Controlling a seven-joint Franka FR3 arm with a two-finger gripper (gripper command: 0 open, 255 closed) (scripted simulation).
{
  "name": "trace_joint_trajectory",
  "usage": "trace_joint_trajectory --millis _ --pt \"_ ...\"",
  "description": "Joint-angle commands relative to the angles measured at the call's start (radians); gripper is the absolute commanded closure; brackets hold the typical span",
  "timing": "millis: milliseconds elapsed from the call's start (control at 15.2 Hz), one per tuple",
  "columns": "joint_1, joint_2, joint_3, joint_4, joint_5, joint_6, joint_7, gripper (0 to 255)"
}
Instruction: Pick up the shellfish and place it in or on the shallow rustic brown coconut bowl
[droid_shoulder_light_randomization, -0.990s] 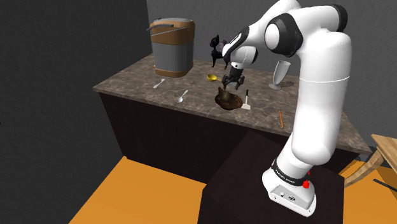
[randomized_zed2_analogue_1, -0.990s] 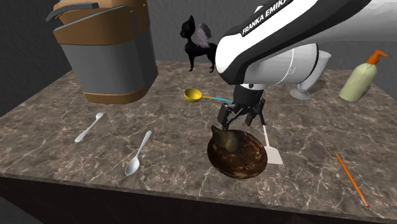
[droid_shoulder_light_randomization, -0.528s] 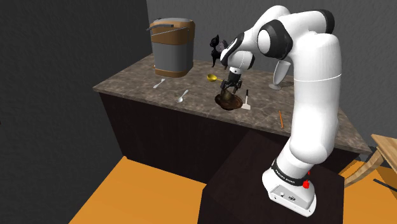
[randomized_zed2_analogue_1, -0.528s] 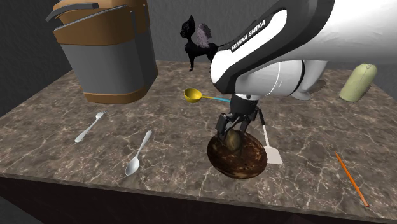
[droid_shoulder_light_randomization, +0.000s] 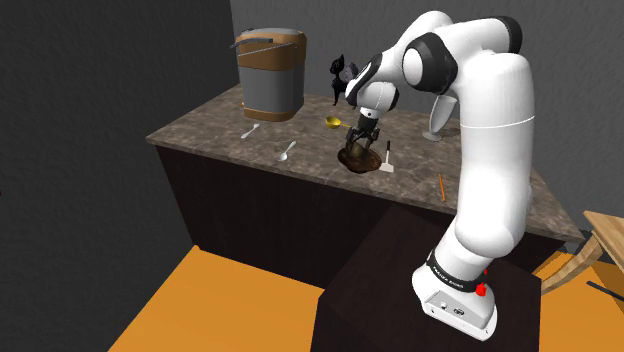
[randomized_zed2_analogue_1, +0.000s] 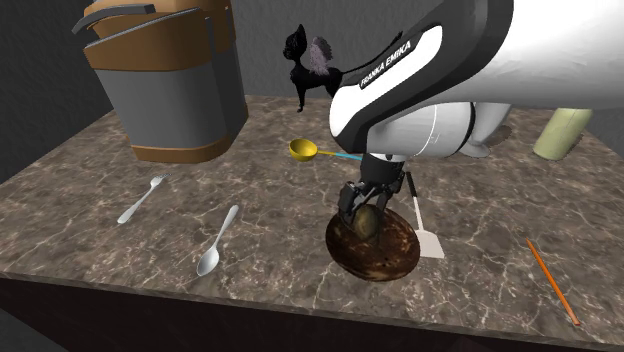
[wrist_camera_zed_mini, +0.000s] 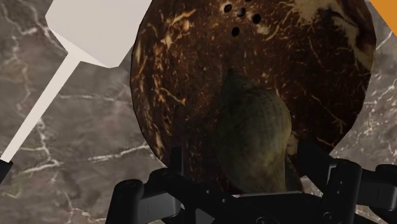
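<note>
Item, counter's front edge: marbled brown counter (randomized_zed2_analogue_1: 90, 265) carrying a grey spoon (randomized_zed2_analogue_1: 215, 245), with a fork (randomized_zed2_analogue_1: 140, 200) toward the second exterior view's left and an orange stick (randomized_zed2_analogue_1: 552, 282) toward its right. Item, mid-counter: shallow dark-brown coconut bowl (randomized_zed2_analogue_1: 390, 258) with the shellfish (randomized_zed2_analogue_1: 368, 222) lying inside it, toward the far side; a white spatula (randomized_zed2_analogue_1: 425, 232) lies just beside the bowl. The black gripper (randomized_zed2_analogue_1: 365, 217) is low over the bowl, fingers spread either side of the shell. Bowl surface shows between the shell and one finger, so it reads as unclasped. Status, judged: pick and carry done, shell delivered; what remains is lifting the hand clear. Item, further back: yellow scoop (randomized_zed2_analogue_1: 303, 150). Item, back edge: grey-and-brown canister (randomized_zed2_analogue_1: 165, 80), black cat figurine (randomized_zed2_analogue_1: 305, 65), pale bottle (randomized_zed2_analogue_1: 558, 133). View notes: finger gaps are read from the wrist view; the second exterior view supplies the counter's neighbours; the shoulder view supplies the stand (droid_shoulder_light_randomization: 380, 270) and orange floor (droid_shoulder_light_randomization: 220, 300).
</note>
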Motion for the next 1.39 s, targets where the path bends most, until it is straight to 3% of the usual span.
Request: trace_joint_trajectory --millis 0,594,1320 --pt "0.000 0.000 0.000 0.000 0.000 0.000 0.000 255" --pt "0.000 0.000 0.000 0.000 0.000 0.000 0.000 255" --pt "0.039 -0.100 -0.053 0.025 -0.096 -0.099 0.073 255"
